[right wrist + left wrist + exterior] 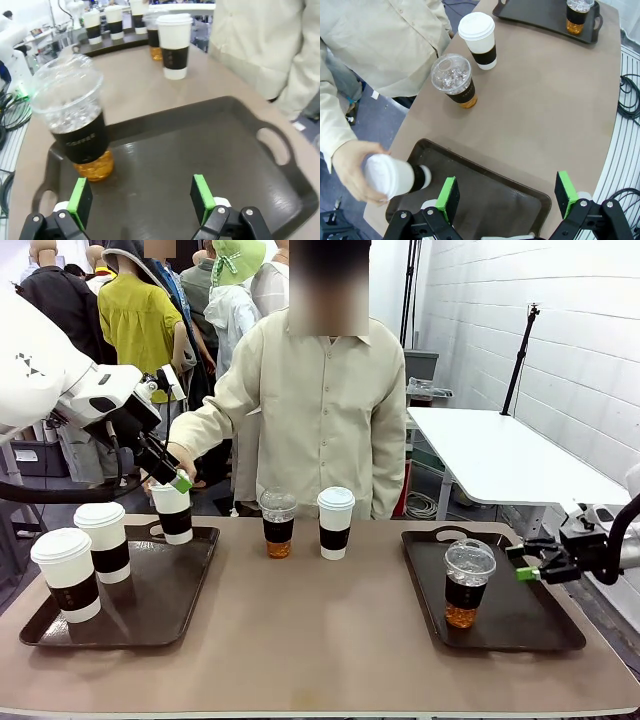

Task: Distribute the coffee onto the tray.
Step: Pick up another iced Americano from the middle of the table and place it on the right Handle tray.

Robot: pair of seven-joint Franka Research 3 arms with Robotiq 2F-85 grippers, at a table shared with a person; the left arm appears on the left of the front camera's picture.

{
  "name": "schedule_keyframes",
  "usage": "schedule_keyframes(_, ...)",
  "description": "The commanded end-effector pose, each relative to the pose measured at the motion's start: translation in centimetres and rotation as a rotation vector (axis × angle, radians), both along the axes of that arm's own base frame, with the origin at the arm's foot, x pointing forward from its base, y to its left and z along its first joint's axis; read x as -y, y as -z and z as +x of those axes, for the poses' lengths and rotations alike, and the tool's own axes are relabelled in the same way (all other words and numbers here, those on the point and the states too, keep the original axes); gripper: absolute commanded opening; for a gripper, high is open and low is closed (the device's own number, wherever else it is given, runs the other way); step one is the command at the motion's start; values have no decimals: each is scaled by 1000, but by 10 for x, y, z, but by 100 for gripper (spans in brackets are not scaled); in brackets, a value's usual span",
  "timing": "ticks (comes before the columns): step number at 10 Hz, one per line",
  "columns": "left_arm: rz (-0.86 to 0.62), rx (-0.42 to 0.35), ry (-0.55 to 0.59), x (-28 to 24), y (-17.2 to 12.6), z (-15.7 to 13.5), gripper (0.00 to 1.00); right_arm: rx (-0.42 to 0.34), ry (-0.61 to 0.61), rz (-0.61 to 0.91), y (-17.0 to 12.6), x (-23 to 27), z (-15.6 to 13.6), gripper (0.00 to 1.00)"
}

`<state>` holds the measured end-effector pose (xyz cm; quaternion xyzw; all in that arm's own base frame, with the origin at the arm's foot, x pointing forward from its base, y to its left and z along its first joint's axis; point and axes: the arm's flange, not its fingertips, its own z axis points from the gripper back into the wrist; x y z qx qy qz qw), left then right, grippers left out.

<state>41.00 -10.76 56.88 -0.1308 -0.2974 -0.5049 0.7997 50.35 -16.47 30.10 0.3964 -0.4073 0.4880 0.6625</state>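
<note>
Left gripper (506, 192) hangs over the dark brown left tray (470, 165), jaws wide and empty; right gripper (141, 197) gapes empty too. A person's hand (350, 170) holds a white lidded, dark-sleeved paper cup (395, 176) at that tray's far corner.

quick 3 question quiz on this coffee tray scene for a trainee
1. True or false: the right tray holds one clear cup.
2. How many cups stand on the bare table between the right tray and the left tray?
3. The right gripper has its jaws: A open, B shut on a cup, C shut on nothing.
Key: 1 true. 2 two, the middle clear cup and a white cup. 3 A.
</note>
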Motion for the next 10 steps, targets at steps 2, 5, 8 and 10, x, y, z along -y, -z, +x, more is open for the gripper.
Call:
schedule_keyframes(2, -9, -4, 4, -1, 0, 0, 100, 63, 46, 20, -2, -3, 61, 100)
schedule_keyframes(5, -9, -4, 4, -1, 0, 0, 100, 134, -1, 85, -7, -35, 111, 100)
schedule_keyframes(8, -9, -4, 4, -1, 0, 0, 100, 72, -84, 105, -5, -81, 139, 100)
schedule_keyframes(10, -9, -4, 4, -1, 0, 0, 100, 65, -125, 105, 0, -101, 154, 100)
